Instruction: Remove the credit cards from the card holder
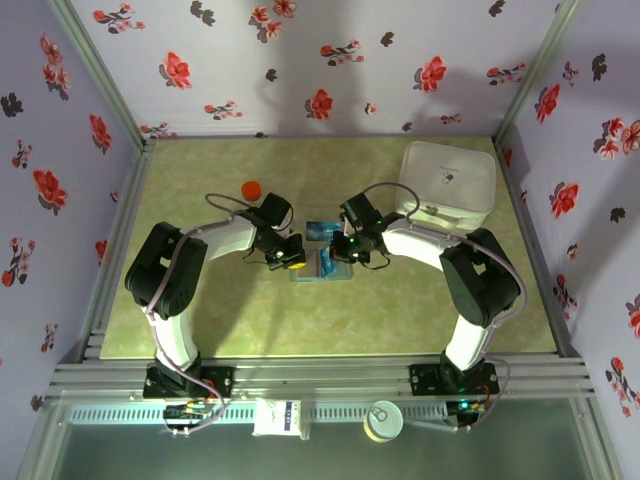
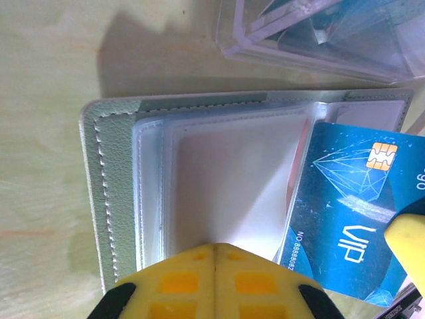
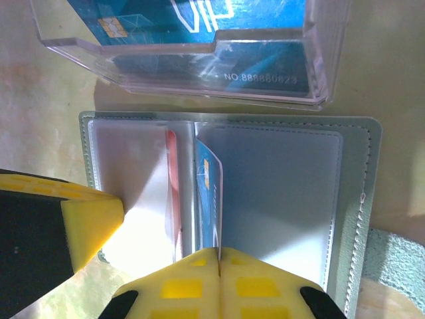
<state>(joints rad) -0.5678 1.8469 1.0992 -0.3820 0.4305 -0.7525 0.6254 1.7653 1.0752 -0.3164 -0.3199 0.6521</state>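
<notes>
My right fingers point(image 3: 182, 289) closing on bright blue plastic credit card point(image 2: 345, 206); left fingers point(image 2: 179, 282) clenched empty.
Card pokes from open dull grey folding card holder point(image 3: 279, 199) on the worktop point(image 2: 53, 66); pull straight, pin holder down.

Both arms reach from the near edge toward the middle of the table, elbows bent outward, wrists turned down and toward each other. The left gripper point(image 1: 290, 262) has its fingers pressed together. The right gripper point(image 1: 337, 250) is still closing, its fingertips at the edge of a card point(image 3: 209, 199).
</notes>
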